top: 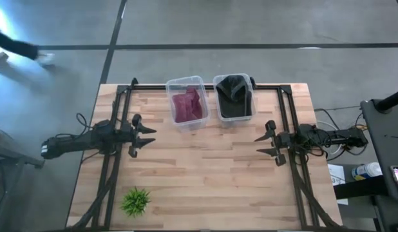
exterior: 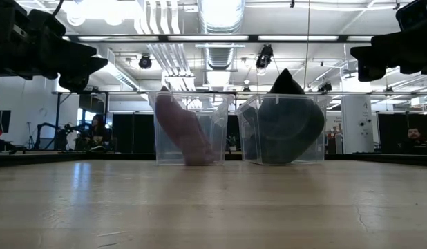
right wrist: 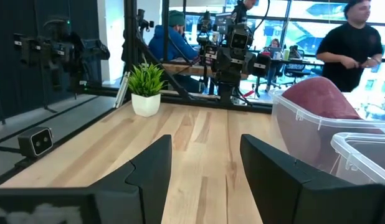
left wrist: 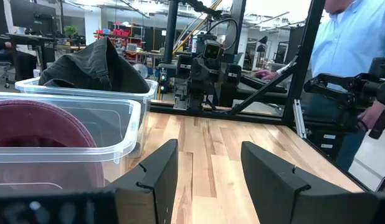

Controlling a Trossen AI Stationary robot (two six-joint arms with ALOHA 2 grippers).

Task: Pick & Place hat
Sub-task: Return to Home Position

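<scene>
A maroon hat (top: pixel 188 106) lies inside the left clear bin (top: pixel 170 89) at the table's far middle; it also shows in the low view (exterior: pixel 182 131). A black hat (top: pixel 234 90) sits in the right clear bin (top: pixel 252 82), its peak sticking up above the rim (exterior: pixel 285 81). My left gripper (top: pixel 149 137) hovers open at the table's left, above the wood, empty. My right gripper (top: pixel 262 145) hovers open at the table's right, empty. Both point toward the table's middle.
A small green potted plant (top: pixel 135 201) stands near the table's near left corner. Black frame rails (top: pixel 115 116) run along both sides and the far edge. Bare wood (top: pixel 205 174) lies between the grippers and toward the near edge. People stand beyond the table (left wrist: pixel 354 37).
</scene>
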